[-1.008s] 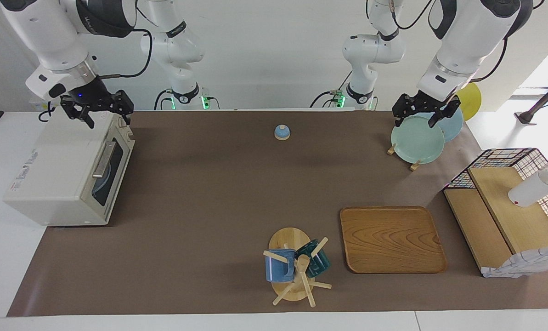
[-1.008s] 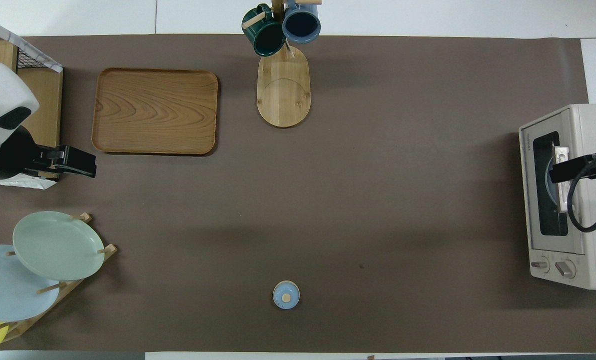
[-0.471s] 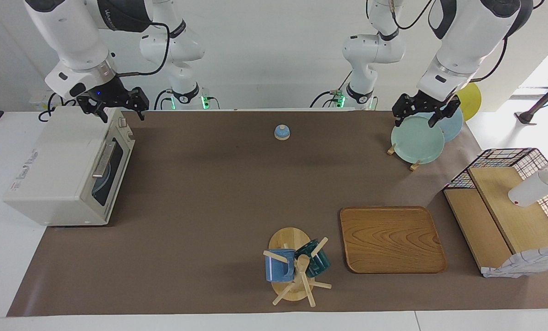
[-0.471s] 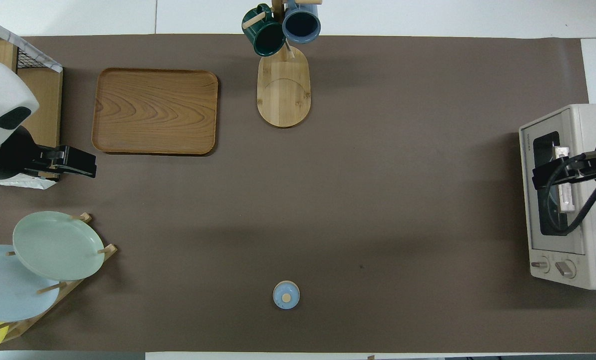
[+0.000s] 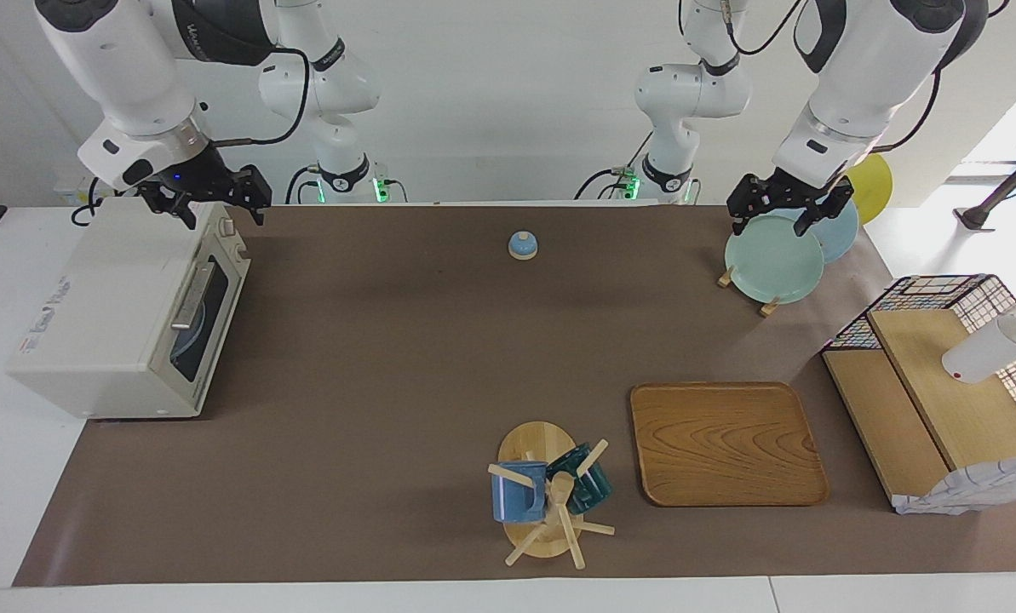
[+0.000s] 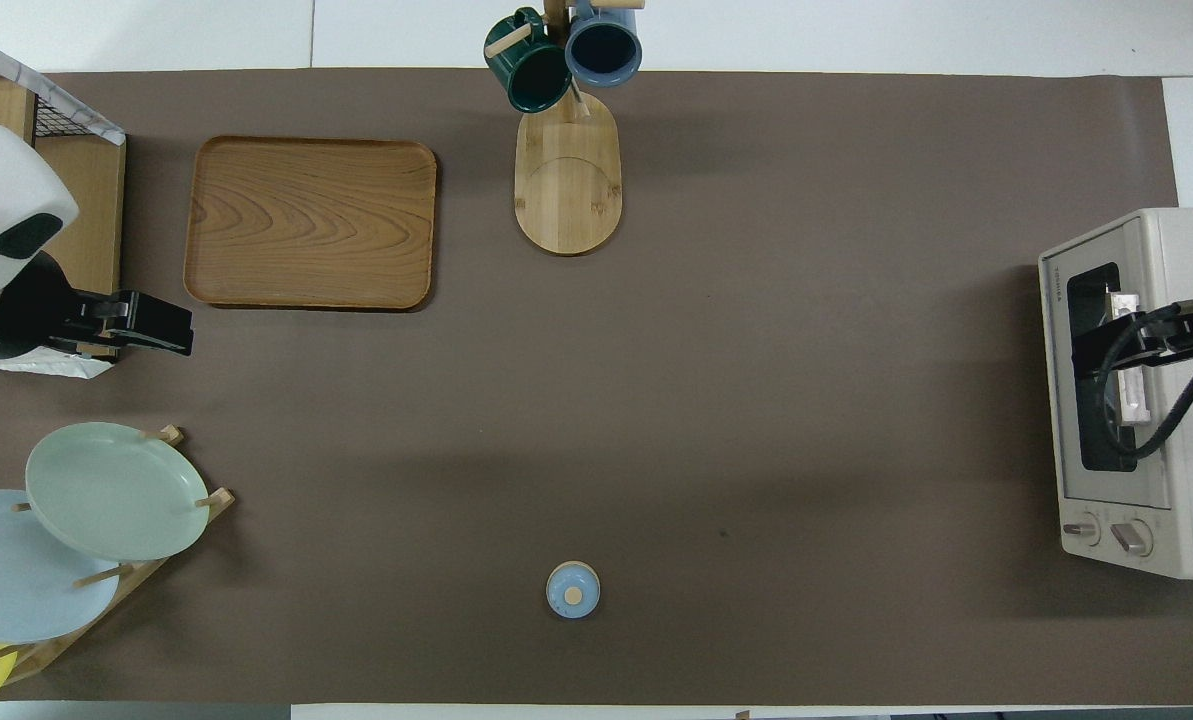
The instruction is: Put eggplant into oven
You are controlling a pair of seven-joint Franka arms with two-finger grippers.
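Observation:
The eggplant is hidden or out of view in both views. The off-white oven [image 5: 116, 315] [image 6: 1156, 400] stands at the right arm's end of the table with its dark glass door shut; a pale plate shows faintly through the glass. My right gripper [image 5: 220, 214] [image 6: 1088, 350] hangs open and empty in the air over the oven's top edge by the door. My left gripper [image 5: 769, 228] [image 6: 178, 335] is open and empty too, waiting over the plate rack at the left arm's end.
A rack with a green plate [image 5: 773, 258] and a blue plate sits below the left gripper. A small blue lid [image 5: 523, 245] lies near the robots. Farther from them are a wooden tray [image 5: 726, 443], a mug tree [image 5: 550, 498] and a wire basket with wooden shelves [image 5: 942, 383].
The right gripper has risen from the oven's top and shifted toward the table's middle, staying open. The left arm has not moved.

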